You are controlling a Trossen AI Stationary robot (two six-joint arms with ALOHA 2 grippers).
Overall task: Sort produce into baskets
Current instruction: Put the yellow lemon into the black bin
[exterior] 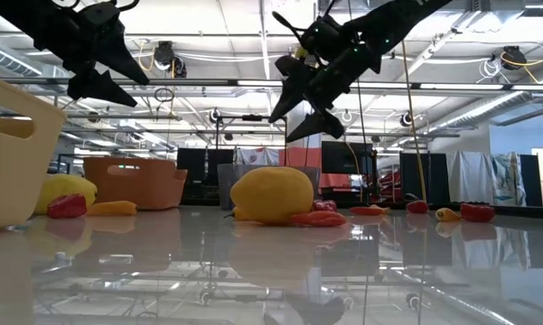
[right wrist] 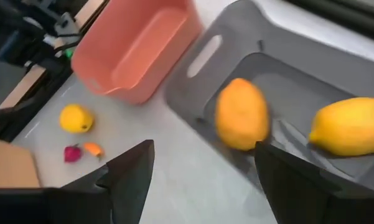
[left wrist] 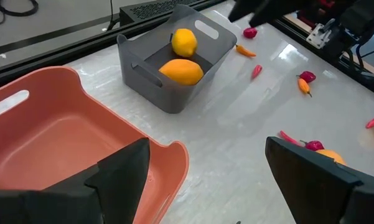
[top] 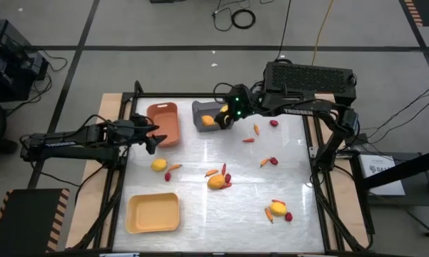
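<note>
While above the grey basket (top: 208, 114), right end effector (top: 225, 118) | wide open, seemingly empty | one lemon and one orange-yellow fruit inside

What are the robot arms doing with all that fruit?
They are sorting it into baskets. The right claw hangs open over the grey basket, which holds one lemon and one orange-yellow fruit. The left claw waits open beside the empty orange basket. More lemons, carrots and red pieces lie on the table. The yellow basket is empty.
</note>
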